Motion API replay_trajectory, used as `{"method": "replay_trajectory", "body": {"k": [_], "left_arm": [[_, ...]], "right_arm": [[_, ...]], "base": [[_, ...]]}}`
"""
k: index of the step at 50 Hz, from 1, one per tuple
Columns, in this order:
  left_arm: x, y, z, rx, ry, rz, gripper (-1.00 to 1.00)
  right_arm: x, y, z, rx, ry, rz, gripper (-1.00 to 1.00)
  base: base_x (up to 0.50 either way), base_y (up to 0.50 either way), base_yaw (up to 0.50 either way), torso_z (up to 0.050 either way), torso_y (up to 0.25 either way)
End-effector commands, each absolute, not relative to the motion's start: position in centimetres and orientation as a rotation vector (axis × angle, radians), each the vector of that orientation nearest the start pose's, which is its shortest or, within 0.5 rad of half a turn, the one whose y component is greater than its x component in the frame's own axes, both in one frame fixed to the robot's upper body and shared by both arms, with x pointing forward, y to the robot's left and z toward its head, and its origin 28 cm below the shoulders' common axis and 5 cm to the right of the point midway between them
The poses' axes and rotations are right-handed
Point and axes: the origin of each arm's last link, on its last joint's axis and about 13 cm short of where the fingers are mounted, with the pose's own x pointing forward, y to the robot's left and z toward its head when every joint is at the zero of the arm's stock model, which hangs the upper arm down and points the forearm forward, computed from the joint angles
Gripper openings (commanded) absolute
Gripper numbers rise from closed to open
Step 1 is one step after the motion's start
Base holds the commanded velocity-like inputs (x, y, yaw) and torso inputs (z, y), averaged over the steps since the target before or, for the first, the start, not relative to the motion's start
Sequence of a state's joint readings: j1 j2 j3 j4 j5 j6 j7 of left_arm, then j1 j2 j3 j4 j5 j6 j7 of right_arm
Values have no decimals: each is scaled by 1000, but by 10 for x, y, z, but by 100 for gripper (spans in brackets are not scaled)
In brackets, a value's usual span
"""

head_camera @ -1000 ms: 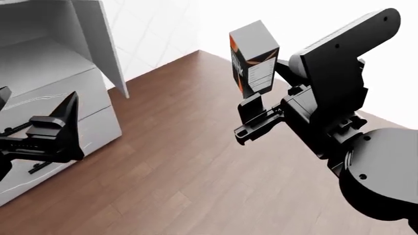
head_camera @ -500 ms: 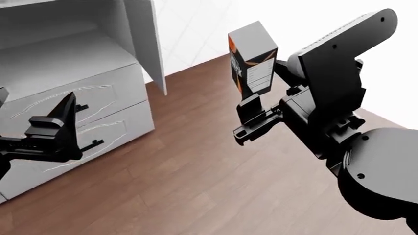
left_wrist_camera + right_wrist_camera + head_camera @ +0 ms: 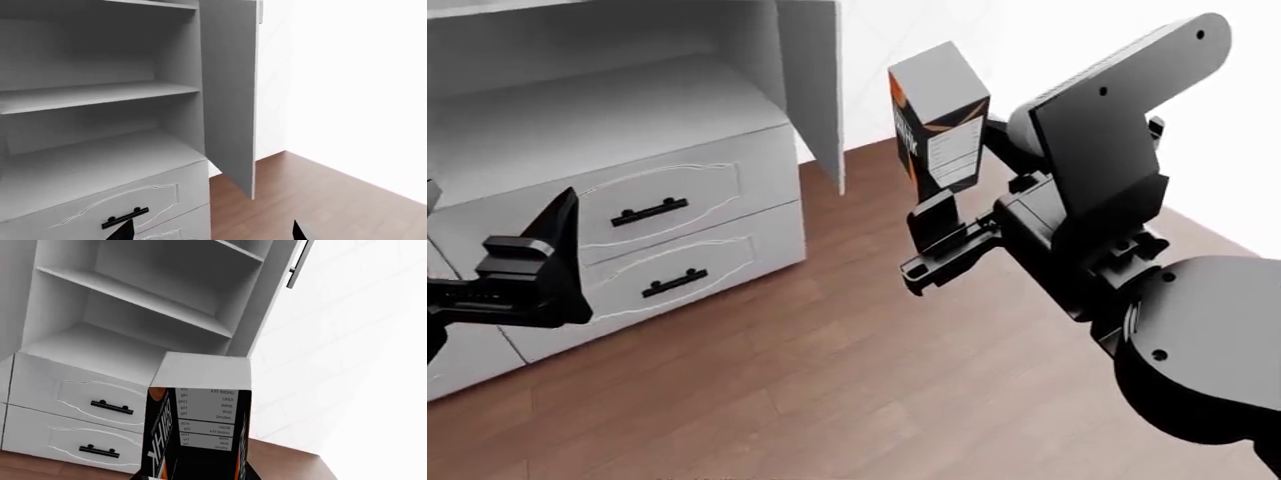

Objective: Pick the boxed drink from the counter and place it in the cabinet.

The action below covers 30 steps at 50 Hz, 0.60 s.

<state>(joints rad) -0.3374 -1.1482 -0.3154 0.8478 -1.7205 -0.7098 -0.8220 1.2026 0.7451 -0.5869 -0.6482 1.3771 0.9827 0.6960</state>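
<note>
- Wooden floor (image 3: pixel 827 380) under me; the right gripper (image 3: pixel 941 225) is clamped on the boxed drink (image 3: pixel 941 120), carton upright, in the air.
- Left gripper (image 3: pixel 527 280) hangs by the drawers (image 3: pixel 681 210); its jaws are open.
- The cabinet (image 3: pixel 627 100) has swung closer into view since a second ago, door (image 3: pixel 814 80) open, shelf (image 3: pixel 100 347) bare: I'm lining up for the placement.
</note>
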Motion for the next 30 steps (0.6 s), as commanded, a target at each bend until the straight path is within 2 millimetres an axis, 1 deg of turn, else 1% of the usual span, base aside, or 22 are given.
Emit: {"method": "replay_trajectory", "body": {"k": [1, 30], "left_arm": [[146, 289, 271, 19, -79, -61, 100], [147, 289, 271, 16, -81, -63, 100]], "right_arm": [[224, -102, 290, -362, -162, 374, -100], [225, -102, 290, -363, -161, 372, -100]], "base": [[61, -35, 496, 0, 0], [66, -30, 496, 0, 1]]}}
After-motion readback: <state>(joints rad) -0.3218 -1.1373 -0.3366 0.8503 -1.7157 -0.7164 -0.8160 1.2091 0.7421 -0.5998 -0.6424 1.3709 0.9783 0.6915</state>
